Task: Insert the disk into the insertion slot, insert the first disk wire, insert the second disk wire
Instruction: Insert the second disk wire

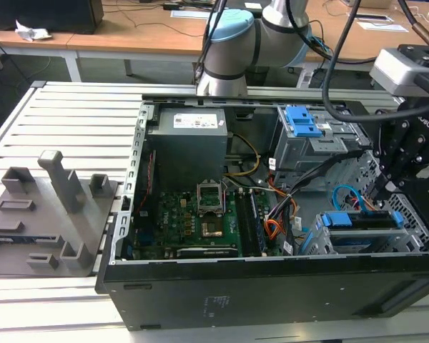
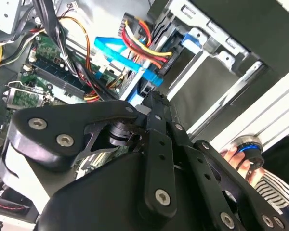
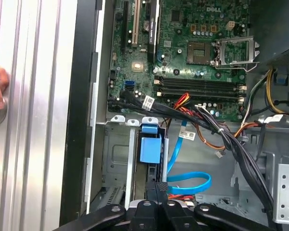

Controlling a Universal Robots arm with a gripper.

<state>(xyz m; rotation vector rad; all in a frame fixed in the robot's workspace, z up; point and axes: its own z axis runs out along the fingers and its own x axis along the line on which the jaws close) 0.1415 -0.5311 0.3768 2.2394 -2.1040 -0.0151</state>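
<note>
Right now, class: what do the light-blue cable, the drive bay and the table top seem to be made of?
The light-blue cable looks like flexible glossy plastic: it bends in a smooth loop. The drive bay seems dull grey sheet metal, with thin folded edges. The table top looks like matte aluminium, ribbed in long straight grooves, though painted steel is possible.

A slatted aluminium table [image 1: 64, 114] was seen carrying an opened black computer case [image 1: 272, 286], with a grey fixture block [image 1: 50, 214] set toward the exterior view's left.
</note>
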